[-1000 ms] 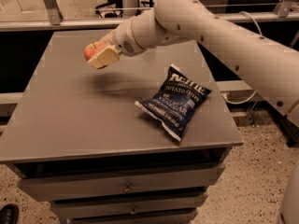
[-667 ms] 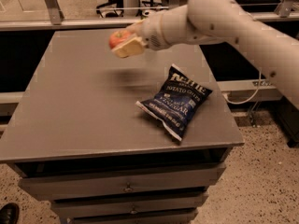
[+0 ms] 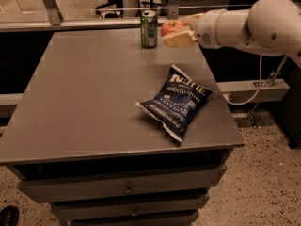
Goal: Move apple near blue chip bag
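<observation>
The apple [image 3: 170, 27] is red-orange and round, held in the air above the far right part of the grey table [image 3: 84, 98]. My gripper [image 3: 178, 31] is shut on the apple, with cream fingers [image 3: 179, 38] below and beside it; the white arm reaches in from the right. The blue chip bag [image 3: 178, 101] lies flat on the table's near right side, well in front of and below the apple, with white lettering facing up.
A green drink can [image 3: 149, 28] stands upright at the table's far edge, just left of the apple. Drawers [image 3: 127, 188] sit under the tabletop. A metal rail and frame run behind the table. The speckled floor lies right of the table.
My gripper has carried the apple to the right, from over the table's far left to beside the green can, now uncovered by the arm. The bag has not moved.
</observation>
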